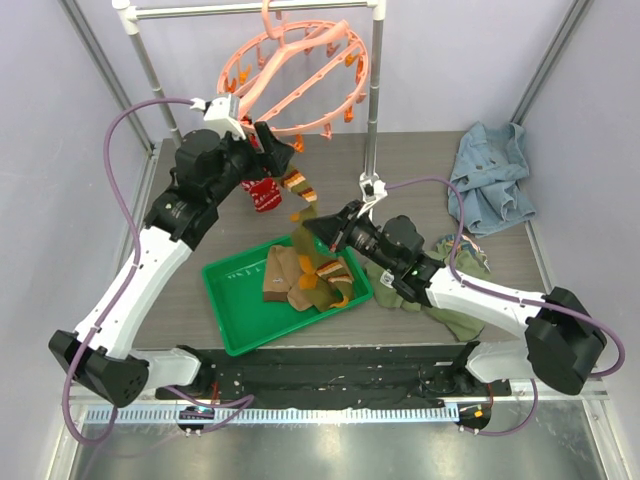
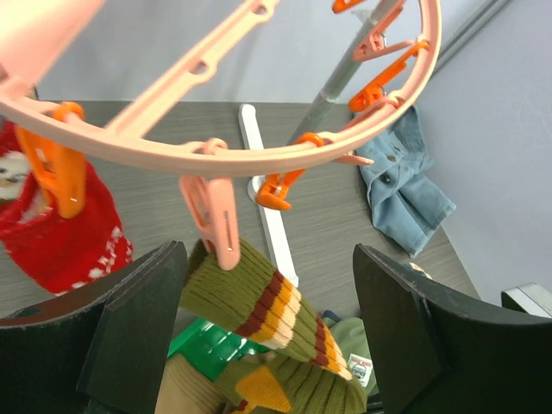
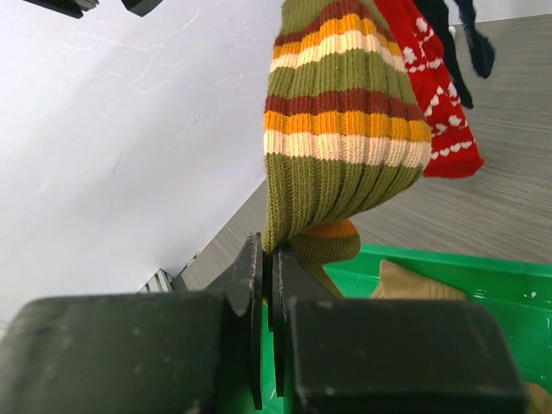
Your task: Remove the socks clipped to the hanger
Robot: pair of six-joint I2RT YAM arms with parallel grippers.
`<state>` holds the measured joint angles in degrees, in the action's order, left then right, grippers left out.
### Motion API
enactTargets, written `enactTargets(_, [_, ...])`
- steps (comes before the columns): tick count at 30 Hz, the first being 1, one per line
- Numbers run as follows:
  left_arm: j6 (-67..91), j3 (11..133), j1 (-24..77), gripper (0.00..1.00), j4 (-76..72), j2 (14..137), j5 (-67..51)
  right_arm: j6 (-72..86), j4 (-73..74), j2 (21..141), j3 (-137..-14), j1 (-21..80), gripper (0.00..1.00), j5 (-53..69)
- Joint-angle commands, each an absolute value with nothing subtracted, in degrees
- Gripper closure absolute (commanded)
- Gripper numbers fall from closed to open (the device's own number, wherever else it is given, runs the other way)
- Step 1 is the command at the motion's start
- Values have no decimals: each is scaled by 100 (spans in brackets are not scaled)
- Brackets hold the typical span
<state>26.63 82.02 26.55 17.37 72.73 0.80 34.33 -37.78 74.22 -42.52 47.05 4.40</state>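
Note:
The salmon-pink round hanger (image 1: pixel 300 75) hangs from the white rack. One pink peg (image 2: pixel 216 220) holds an olive sock with red, orange and cream stripes (image 2: pixel 276 315). My left gripper (image 2: pixel 267 252) is open, one finger on each side of this sock's clipped top, just under the hanger ring (image 2: pixel 259 155). Lower down, my right gripper (image 3: pixel 271 250) is shut on the same sock (image 3: pixel 336 129) partway down, above the tray. A red patterned sock (image 1: pixel 263 193) and a dark navy sock (image 3: pixel 466 34) hang beside it.
Below the hanger lies a green tray (image 1: pixel 235 320) holding olive-brown socks (image 1: pixel 300 280). The rack's white upright (image 1: pixel 372 120) stands right of the hanger. A blue denim garment (image 1: pixel 490 175) is at the back right, and an olive-green shirt (image 1: pixel 450 300) lies under my right arm.

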Motion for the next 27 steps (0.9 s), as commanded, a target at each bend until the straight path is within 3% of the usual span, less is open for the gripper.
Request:
enactTargets(1, [2820, 8209, 2286, 19, 1564, 7137, -262, 3498, -4096, 7181, -4280, 4711, 99, 439])
enactTargets(8, [2874, 8148, 1969, 19, 1152, 7198, -1291, 4024, -4490, 7294, -4254, 4650, 99, 851])
enactTargets(27, [3190, 7980, 1969, 23, 299, 7875, -1810, 4579, -4983, 7295, -4078, 4588, 99, 1292])
